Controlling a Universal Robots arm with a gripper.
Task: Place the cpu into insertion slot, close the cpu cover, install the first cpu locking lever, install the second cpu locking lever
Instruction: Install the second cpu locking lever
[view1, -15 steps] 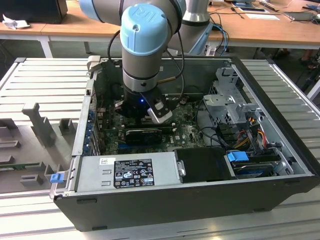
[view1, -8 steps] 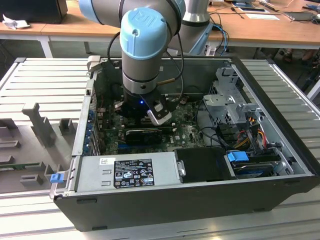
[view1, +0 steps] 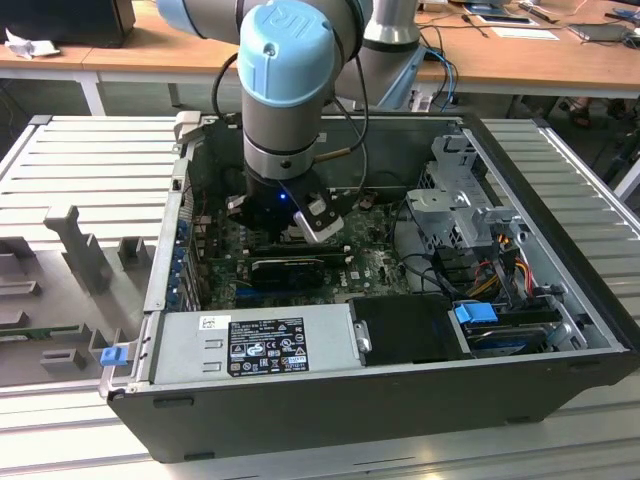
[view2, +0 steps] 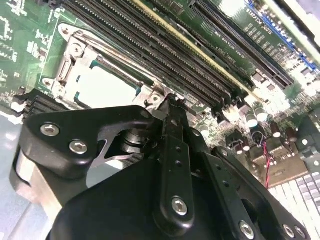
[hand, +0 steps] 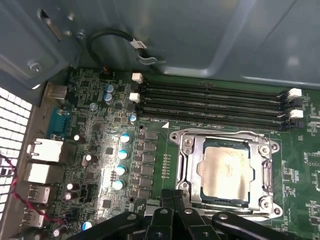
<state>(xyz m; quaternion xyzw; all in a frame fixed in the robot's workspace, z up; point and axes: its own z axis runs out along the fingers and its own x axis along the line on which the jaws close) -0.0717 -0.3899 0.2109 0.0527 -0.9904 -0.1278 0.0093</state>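
The cpu (hand: 225, 171) (view2: 104, 86), a flat silvery square, lies in the insertion slot (hand: 192, 197) on the green motherboard. The cpu cover (hand: 200, 162) (view2: 67, 75) lies flat around it as a metal frame. A wire locking lever (hand: 220, 134) runs along one side of the frame. My gripper (hand: 172, 197) (view2: 170, 100) is shut, its black fingertips together at a corner of the socket, just beside the cover's edge. Nothing shows between them. In the exterior view the gripper (view1: 285, 228) reaches down into the open computer case over the board.
Long black memory slots (hand: 215, 107) (view2: 165, 55) run beside the socket. Capacitors (hand: 121, 152) and rear ports (hand: 42, 172) sit on the other side. A black card (view1: 290, 265), the power supply (view1: 255, 340), a drive cage (view1: 460, 200) and cables (view1: 500, 265) crowd the case.
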